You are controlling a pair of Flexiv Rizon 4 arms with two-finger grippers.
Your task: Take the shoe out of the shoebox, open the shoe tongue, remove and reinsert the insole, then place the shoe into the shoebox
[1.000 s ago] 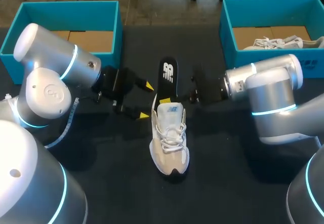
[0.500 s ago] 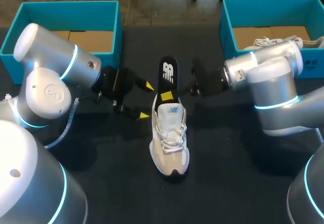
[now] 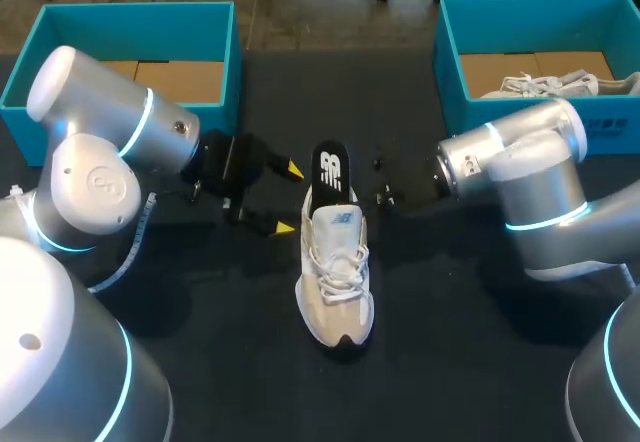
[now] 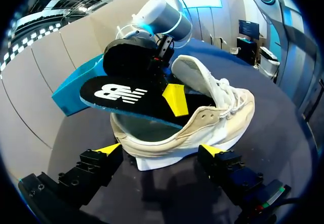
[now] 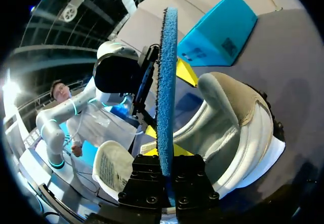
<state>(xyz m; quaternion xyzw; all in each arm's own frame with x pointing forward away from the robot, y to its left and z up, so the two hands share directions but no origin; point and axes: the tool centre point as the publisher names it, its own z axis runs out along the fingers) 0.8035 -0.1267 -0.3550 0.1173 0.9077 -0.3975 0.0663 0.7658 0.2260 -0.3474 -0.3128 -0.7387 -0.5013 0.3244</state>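
Insole [image 5: 166, 82], pinched in right claw [image 5: 167, 176], slants into shoe [image 3: 338, 282]; left claw [image 3: 289, 199] spread.

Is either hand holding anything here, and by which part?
Right hand clamps the insole by its side edge; left hand is open, holding nothing.

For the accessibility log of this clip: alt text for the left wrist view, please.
A black insole, pinched by the right fingers, slants into the heel opening of a white shoe on the dark table. The open left fingers flank the shoe's heel.
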